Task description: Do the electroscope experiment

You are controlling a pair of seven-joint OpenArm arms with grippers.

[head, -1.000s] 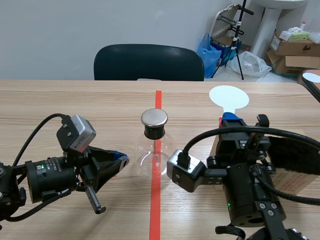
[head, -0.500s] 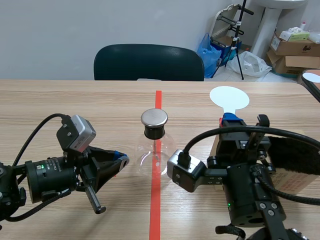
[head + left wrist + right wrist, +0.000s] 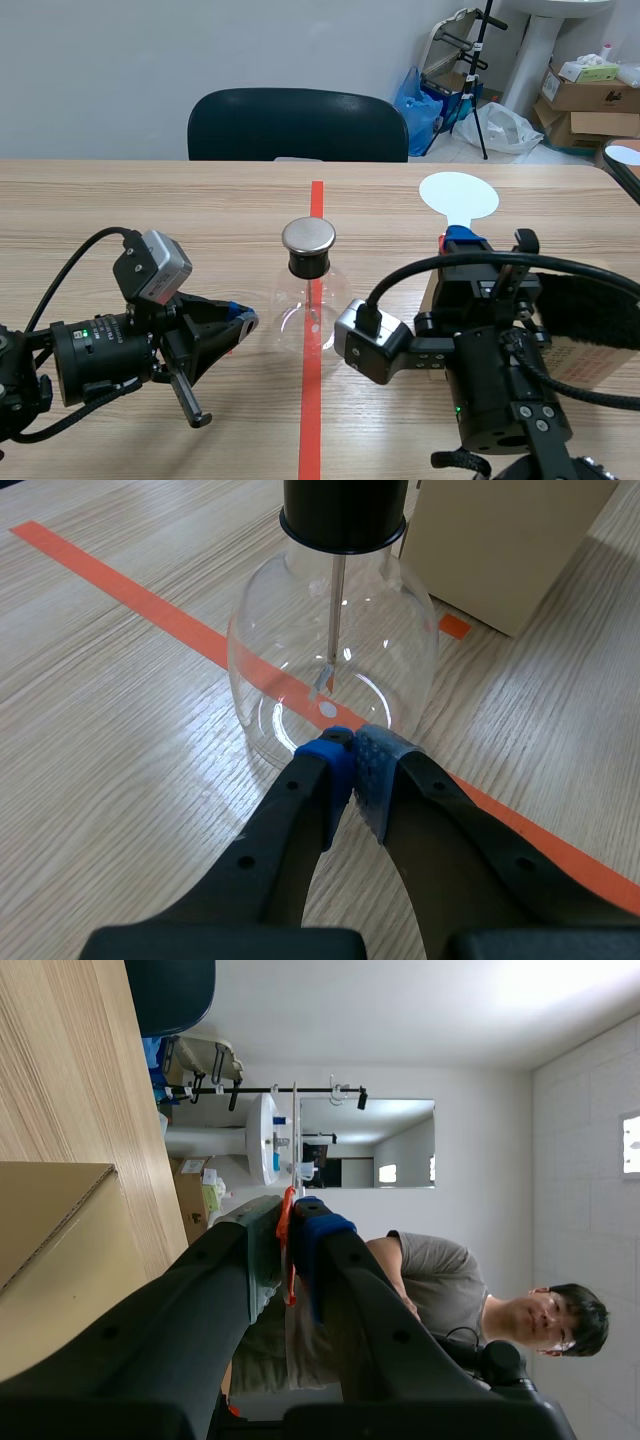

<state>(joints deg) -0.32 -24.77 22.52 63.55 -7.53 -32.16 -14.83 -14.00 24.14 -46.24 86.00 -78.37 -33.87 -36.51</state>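
Observation:
The electroscope [image 3: 308, 290], a clear round glass flask with a black stopper, a metal cap and a thin rod inside, stands on the orange tape line at the table's middle. My left gripper [image 3: 240, 322] lies low just left of it, shut on nothing. In the left wrist view its blue pads meet at the gripper [image 3: 350, 755], right against the foot of the flask [image 3: 335, 670]. My right gripper [image 3: 460, 237] points away from me, right of the flask, and is shut on a white round paddle [image 3: 458, 193]. The paddle [image 3: 286, 1250] shows edge-on between the fingers of that gripper [image 3: 288, 1222].
A cardboard box [image 3: 590, 350] sits on the table at the right, behind the right arm, and shows beyond the flask as a box [image 3: 500, 540]. A dark chair [image 3: 298, 125] stands across the table. A person [image 3: 440, 1290] appears in the right wrist view.

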